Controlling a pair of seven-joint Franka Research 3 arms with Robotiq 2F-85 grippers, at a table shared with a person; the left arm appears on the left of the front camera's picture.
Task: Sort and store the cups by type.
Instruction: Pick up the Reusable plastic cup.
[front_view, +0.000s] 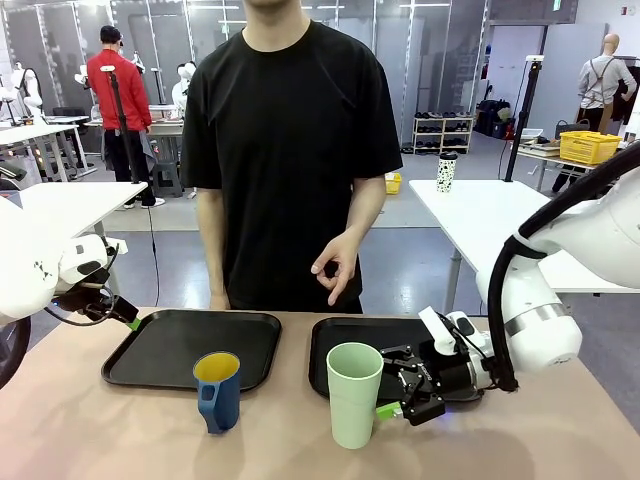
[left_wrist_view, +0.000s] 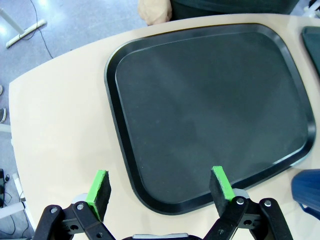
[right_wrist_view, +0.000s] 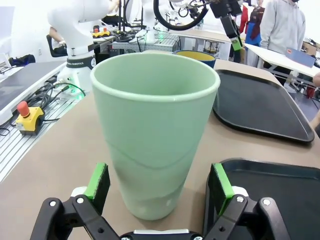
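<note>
- While you look along the right claw, its green pads stand wide open on either side of the foot of the tall pale mint-green handleless tumbler, with a gap at each pad; it grips nothing.
- From the front, that right claw lies low and level over the right black tray, the white arm curving in from the right.
- The tumbler stands upright on the tan surface, at that tray's near edge.
- The left claw is wide open and empty, tilted down above the near edge of the left black tray.
- The short dark blue mug with yellow inside stands upright at the left tray's near right corner.
- The person's hand hangs curled above the trays.
</note>
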